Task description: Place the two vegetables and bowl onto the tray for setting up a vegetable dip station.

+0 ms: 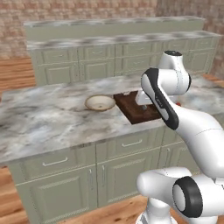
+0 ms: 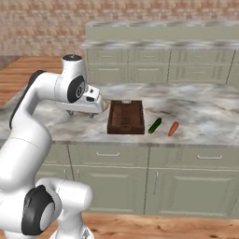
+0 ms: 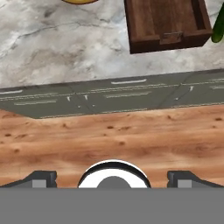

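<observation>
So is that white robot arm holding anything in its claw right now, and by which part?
Nothing is held. The gripper is open, its two dark fingertips wide apart with only floor between them.

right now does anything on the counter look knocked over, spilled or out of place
Nothing stands out. The wooden tray sits flat and empty near the counter's front edge, the bowl stands upright beside it, and the cucumber and carrot lie intact on the marble counter on the tray's other side.

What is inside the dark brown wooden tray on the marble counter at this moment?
The dark brown wooden rectangular tray holds nothing: its bare wood floor shows in the right base view. In the left base view the white arm covers part of the tray, so that part cannot be seen there.
</observation>
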